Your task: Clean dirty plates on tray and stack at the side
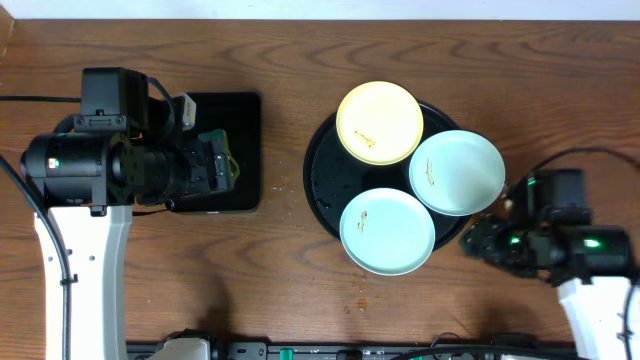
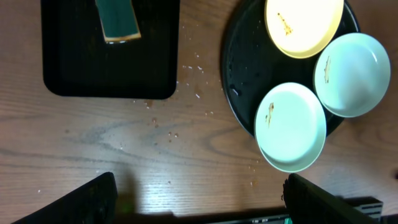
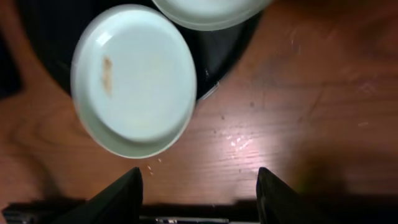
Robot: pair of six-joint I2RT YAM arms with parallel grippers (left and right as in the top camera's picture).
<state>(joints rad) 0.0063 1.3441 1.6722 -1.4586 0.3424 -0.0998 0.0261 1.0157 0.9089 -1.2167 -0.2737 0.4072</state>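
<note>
The surface (image 1: 280, 300) is brown wood with plain grain, smooth, with a soft sheen under the light. The round tray (image 1: 318, 178) is glossy black. The plates (image 1: 388, 231) look smooth and faintly shiny. The rectangular tray (image 2: 81, 68) is matt black, and its sponge (image 2: 117, 20) looks rough and green.

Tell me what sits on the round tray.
Three smudged plates: the yellow plate, the right mint plate, the front mint plate. The tray surface beneath them is hidden.
</note>
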